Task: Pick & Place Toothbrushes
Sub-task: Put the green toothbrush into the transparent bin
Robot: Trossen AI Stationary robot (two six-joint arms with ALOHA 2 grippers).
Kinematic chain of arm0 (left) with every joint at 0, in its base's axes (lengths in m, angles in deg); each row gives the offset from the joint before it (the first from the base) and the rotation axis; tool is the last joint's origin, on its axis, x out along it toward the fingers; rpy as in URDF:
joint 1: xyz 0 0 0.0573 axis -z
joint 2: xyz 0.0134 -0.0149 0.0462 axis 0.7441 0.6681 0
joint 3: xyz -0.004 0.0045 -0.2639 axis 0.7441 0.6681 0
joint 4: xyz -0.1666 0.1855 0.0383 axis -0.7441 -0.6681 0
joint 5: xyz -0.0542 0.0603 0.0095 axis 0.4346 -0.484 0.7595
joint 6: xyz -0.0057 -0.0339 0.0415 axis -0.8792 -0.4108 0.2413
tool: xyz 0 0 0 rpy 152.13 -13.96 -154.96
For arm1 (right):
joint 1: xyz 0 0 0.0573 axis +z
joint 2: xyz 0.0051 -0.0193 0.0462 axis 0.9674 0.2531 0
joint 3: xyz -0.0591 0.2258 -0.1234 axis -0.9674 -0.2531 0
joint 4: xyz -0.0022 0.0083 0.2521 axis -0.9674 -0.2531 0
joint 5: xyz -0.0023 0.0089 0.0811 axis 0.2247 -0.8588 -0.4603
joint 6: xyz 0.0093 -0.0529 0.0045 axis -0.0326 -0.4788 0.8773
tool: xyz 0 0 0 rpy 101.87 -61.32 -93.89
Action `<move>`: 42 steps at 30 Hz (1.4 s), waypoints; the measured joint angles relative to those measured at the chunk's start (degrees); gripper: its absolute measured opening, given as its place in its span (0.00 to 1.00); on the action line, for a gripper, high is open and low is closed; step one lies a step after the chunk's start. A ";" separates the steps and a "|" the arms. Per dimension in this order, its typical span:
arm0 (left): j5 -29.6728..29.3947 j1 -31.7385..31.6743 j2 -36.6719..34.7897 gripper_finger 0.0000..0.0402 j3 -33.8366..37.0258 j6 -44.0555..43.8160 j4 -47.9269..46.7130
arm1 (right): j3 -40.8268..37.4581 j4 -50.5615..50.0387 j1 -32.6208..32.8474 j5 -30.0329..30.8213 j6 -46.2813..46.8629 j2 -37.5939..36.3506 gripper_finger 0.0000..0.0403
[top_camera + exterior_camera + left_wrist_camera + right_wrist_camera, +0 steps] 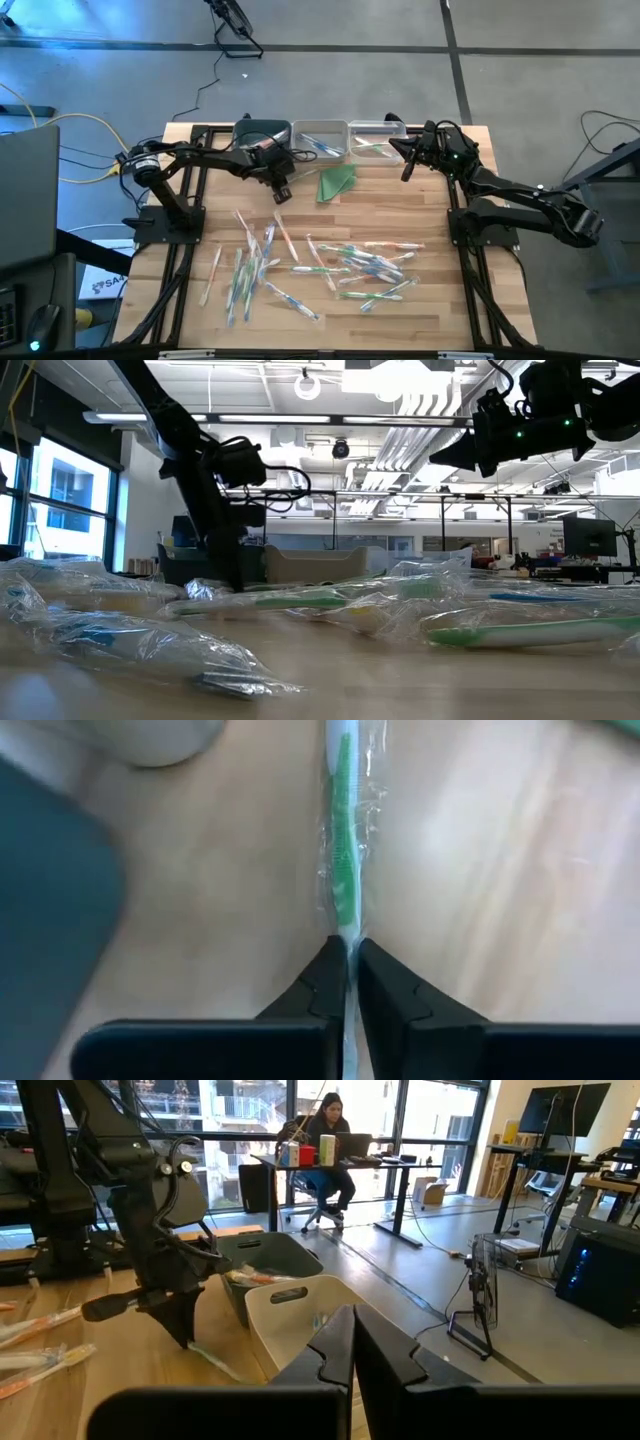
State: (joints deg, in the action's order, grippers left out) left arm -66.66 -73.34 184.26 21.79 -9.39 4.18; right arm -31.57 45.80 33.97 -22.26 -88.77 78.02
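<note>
Left gripper: dark two-finger tool, jaws pinched on one wrapped toothbrush with a green handle, low over the wood near the bins, as the left wrist view shows; whether the brush is lifted cannot be told. Right gripper: fingers pressed together on nothing, waiting raised beside the clear bin.

Wooden slatted table: light planks on a black frame, carrying all items.

Bins, three in a row at the far edge: dark grey tub, white tray and clear plastic bin. White and clear ones each hold a few brushes; dark tub's contents cannot be made out from above.

Folded green triangle: lies just beside the white tray.

Loose toothbrushes: dozens of thin, clear-wrapped sticks with green, blue or pink-orange accents, scattered over the near half of the table, well apart from the bins.

Progress, as judged: early. A handful binned, one in hand, most unsorted.
</note>
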 joint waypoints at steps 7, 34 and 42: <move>6.07 0.20 -2.32 0.01 0.37 0.46 -2.12 | 0.00 -0.02 0.00 -0.08 0.00 0.00 0.01; 8.43 0.14 -20.52 0.00 0.20 1.07 1.20 | 0.00 0.01 0.00 -0.20 0.00 0.00 0.01; 10.02 -1.71 -20.50 0.00 0.20 3.02 10.31 | 0.00 0.01 0.00 -0.20 0.00 0.01 0.01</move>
State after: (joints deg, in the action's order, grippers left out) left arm -56.63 -75.06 163.75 21.98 -6.37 14.48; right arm -31.57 45.81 33.97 -22.46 -88.77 78.03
